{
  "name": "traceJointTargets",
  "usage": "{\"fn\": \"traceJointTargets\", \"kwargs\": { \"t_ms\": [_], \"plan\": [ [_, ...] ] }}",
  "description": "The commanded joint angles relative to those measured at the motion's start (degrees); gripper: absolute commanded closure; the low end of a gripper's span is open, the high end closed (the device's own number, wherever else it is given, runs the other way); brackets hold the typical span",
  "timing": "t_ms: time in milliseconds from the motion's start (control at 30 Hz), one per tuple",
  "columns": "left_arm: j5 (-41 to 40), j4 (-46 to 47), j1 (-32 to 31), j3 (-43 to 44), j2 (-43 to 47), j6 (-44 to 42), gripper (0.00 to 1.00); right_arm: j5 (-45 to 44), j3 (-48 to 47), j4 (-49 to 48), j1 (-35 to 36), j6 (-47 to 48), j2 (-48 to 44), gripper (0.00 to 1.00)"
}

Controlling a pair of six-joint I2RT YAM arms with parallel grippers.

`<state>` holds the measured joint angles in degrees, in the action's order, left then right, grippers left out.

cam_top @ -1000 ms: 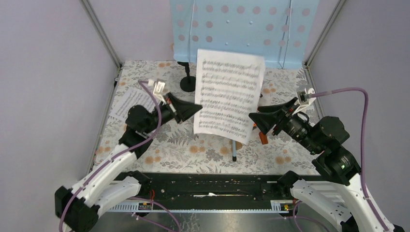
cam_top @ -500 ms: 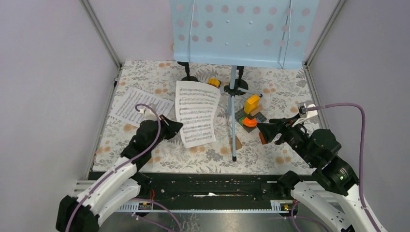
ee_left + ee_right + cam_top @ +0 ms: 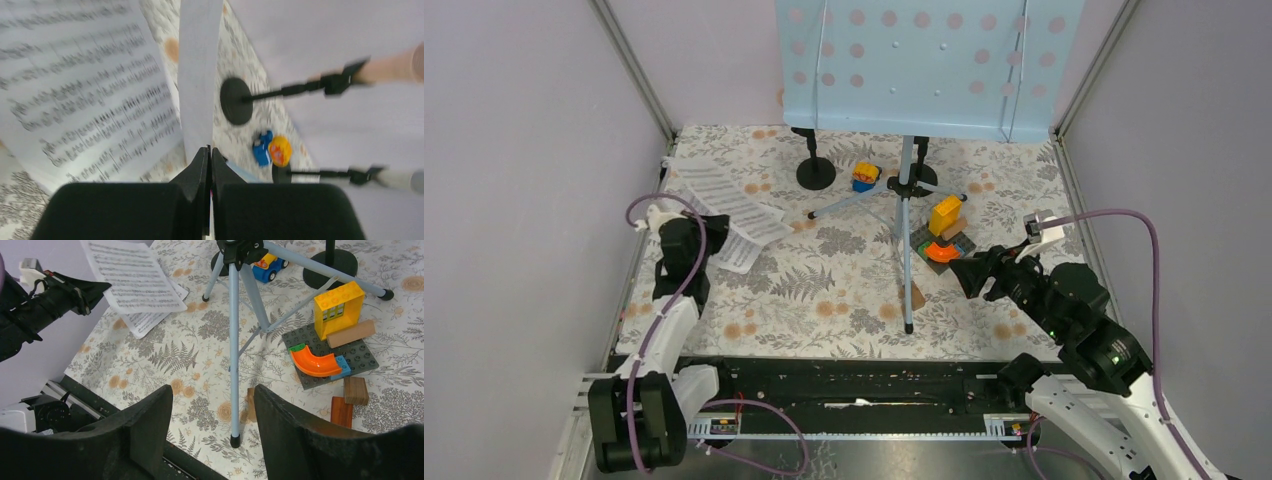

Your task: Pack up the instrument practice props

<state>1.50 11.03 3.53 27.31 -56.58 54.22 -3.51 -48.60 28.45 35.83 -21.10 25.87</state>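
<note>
The floral table is walled in pale lilac. Near right, the right tool is held open and empty beside the tripod legs. At the left, the left tool is clamped shut on a sheet-music page, which has been carried off the far music rack (now bare) onto a second page. Packing of the rack is judged still to come.

Small walled booth around a flowered desk
Plain lilac walls close three sides, metal posts stand in the back corners, and grey leaves with orange blooms cover the desk.
</note>
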Motion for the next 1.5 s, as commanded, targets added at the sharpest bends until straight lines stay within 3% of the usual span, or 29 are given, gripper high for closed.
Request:
{"fn": "traceJointTargets", "kwargs": {
  "t_ms": [0, 533, 633, 800, 1033, 1167, 1300, 1467],
  "plan": [
    [-3.5, 4.9, 6.4, 0.2, 0.3, 5.7, 1.0, 0.5, 0.6, -0.2, -0.2, -0.9, 0.8, 0.33],
    [-8.5, 3.0, 8.2, -2.1, -10.7, 5.7, 0.98, 0.7, 2.3, 0.1, -0.2, -1.1, 2.6, 0.32],
    [-8.8, 2.3, 8.2, -1.7, -11.1, 5.6, 0.86, 0.7, 2.4, 0.2, -0.2, -1.2, 2.7, 0.31],
    [-9.9, -1.4, 8.3, -0.6, -8.8, 5.5, 0.49, -0.1, 2.7, 0.7, -0.2, -1.2, 2.5, 0.27],
    [-8.8, -10.2, 8.2, 1.0, -3.2, 4.8, 0.19, -3.3, 4.5, 1.0, -0.2, -2.7, 3.0, 0.25],
    [-8.4, -17.2, 8.1, 3.6, 1.1, 2.1, 0.11, -3.7, 5.3, 1.0, -0.2, -3.8, 4.0, 0.23],
    [-4.3, -19.1, 6.2, 2.7, 8.2, -0.2, 0.09, -3.8, 6.6, 0.1, -0.2, -5.4, 4.2, 0.22],
    [-1.2, -15.1, -6.7, 5.3, 8.5, -6.3, 0.09, -3.2, 9.5, -3.9, -0.2, -9.3, 3.5, 0.21]
  ]
}}
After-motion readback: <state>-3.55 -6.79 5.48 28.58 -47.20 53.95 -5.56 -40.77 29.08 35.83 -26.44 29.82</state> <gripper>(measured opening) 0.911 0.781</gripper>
